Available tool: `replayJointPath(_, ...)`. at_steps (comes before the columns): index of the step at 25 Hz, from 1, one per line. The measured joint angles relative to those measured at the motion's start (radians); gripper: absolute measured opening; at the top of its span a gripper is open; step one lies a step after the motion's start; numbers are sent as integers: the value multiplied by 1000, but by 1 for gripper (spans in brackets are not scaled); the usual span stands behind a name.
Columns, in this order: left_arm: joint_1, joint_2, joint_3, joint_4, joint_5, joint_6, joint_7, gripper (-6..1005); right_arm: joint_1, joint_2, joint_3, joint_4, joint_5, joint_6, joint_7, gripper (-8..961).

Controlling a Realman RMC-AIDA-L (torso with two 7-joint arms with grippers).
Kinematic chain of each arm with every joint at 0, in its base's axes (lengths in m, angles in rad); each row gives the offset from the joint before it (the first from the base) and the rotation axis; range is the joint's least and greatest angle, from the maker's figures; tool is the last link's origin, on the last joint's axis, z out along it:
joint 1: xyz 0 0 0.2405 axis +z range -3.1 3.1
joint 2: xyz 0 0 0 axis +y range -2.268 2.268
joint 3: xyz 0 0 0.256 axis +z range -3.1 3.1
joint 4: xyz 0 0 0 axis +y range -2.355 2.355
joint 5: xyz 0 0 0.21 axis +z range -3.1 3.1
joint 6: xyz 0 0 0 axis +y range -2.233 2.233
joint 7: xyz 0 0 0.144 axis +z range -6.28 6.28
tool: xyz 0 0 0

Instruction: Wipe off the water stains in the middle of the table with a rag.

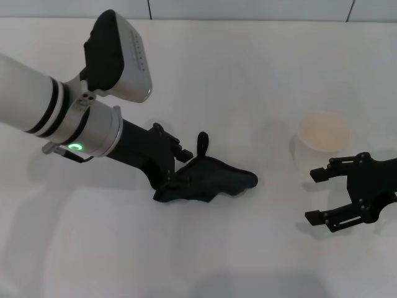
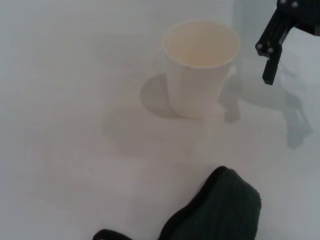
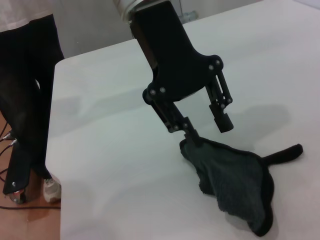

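Note:
The dark green-black rag point(image 1: 209, 179) lies crumpled on the white table point(image 1: 223, 68), its narrow tail pointing away from me. My left gripper point(image 1: 178, 171) is low at the rag's left edge. In the right wrist view the left gripper point(image 3: 207, 129) is open, one fingertip point(image 3: 189, 134) touching the rag point(image 3: 235, 180), the other above bare table. The left wrist view shows the rag's end point(image 2: 220, 210). My right gripper point(image 1: 317, 196) is open and empty at the right, beside the cup. No orange-brown water stain shows in any view.
A white paper cup point(image 1: 324, 138) stands upright right of the rag, just beyond the right gripper; it also shows in the left wrist view point(image 2: 200, 65). A person's dark legs point(image 3: 30, 75) stand past the table's far-left edge point(image 3: 56, 150).

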Motion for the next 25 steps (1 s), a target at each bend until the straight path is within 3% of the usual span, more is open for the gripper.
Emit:
replayJointPath(4,43,1,-5,54,-1,0,20,384,-2,0,5,0,2,0,0,869)
replayJointPath(9,158,1,-43,178,-46,11,96,630,-5,0,64,14,11,-20,-33,869)
replayJointPath(20,287,1,-332,132,-221,215,348,634,18,-2,154,115,31,-72,-152,869)
replayJointPath(25,295,7,-370,68,-213,246,400,632,21,0,155,146,65,-73,-192,868)
